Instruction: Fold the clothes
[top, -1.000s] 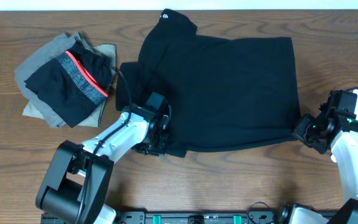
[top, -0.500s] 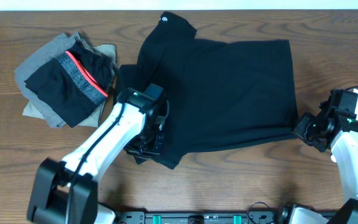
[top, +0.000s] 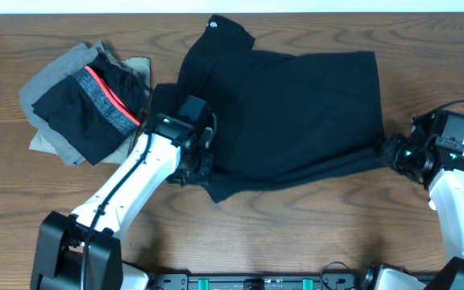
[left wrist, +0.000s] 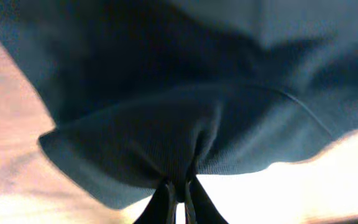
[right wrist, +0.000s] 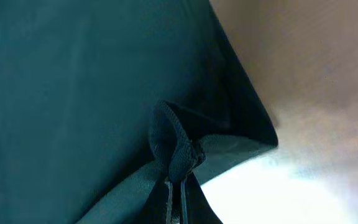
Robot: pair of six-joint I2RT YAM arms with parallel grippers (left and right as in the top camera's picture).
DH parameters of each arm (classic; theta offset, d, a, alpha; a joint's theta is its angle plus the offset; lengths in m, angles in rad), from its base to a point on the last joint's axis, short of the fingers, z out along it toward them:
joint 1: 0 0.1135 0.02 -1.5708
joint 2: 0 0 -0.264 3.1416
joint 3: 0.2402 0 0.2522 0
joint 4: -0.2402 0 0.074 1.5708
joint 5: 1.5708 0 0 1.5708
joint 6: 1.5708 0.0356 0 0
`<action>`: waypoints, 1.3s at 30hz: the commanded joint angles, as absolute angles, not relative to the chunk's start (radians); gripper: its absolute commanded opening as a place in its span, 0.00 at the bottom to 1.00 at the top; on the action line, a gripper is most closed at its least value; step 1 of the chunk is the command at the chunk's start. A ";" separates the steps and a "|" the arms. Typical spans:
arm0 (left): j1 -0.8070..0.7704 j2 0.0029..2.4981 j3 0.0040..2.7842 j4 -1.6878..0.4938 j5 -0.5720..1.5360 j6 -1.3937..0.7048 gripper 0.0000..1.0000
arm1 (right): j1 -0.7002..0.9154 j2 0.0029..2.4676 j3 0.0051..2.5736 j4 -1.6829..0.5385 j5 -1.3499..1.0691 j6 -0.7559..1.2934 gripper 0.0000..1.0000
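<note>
A large black T-shirt [top: 296, 113] lies spread on the wooden table, its small white neck label [top: 213, 22] at the far edge. My left gripper [top: 196, 167] is shut on the shirt's near left corner, which bunches between the jaws in the left wrist view [left wrist: 179, 193]. My right gripper [top: 387, 153] is shut on the near right corner, and a fold of dark cloth is pinched there in the right wrist view [right wrist: 178, 180]. Both corners are lifted off the table, and the near hem sags between them.
A pile of folded clothes [top: 83, 101] lies at the far left: grey and tan pieces under a black one with a red stripe [top: 103, 90]. Bare wooden table [top: 296, 234] shows in front of the shirt.
My left gripper has lifted and carried the shirt's near left corner away from the front edge. My right gripper has moved slightly inward and away with its corner. The near hem has risen.
</note>
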State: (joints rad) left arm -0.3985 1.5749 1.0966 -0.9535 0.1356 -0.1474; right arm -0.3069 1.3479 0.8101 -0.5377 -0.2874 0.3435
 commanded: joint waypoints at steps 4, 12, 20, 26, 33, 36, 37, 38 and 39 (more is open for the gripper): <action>-0.325 1.573 1.106 -0.817 0.040 -0.062 0.08 | -0.306 1.348 0.830 -0.397 -0.314 0.352 0.01; -0.302 1.575 1.106 -0.617 0.040 0.024 0.16 | -0.284 1.452 0.830 -0.231 -0.311 0.367 0.01; -0.299 1.595 1.106 -0.577 0.040 0.063 0.29 | -0.282 1.560 0.830 -0.107 -0.311 0.374 0.01; -0.300 1.648 1.102 -0.645 0.147 0.056 0.38 | -0.282 1.564 0.830 -0.108 -0.319 0.381 0.01; -0.301 1.745 1.102 -0.594 0.212 0.097 0.45 | -0.282 1.564 0.830 -0.113 -0.319 0.381 0.01; -0.302 1.775 1.102 -0.556 0.213 0.097 0.37 | -0.282 1.564 0.830 -0.116 -0.319 0.381 0.01; -0.302 1.778 1.102 -0.545 0.213 0.094 0.27 | -0.282 1.564 0.830 -0.116 -0.319 0.381 0.01; -0.302 1.778 1.102 -0.538 0.214 0.092 0.19 | -0.282 1.564 0.830 -0.116 -0.319 0.381 0.01; -0.302 1.776 1.104 -0.535 0.214 0.088 0.09 | -0.282 1.564 0.830 -0.116 -0.319 0.381 0.01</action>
State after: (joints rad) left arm -0.3038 1.7733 1.0966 -0.5438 0.2012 0.0807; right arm -0.2913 1.5581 0.8143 -0.1150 -0.3183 0.3687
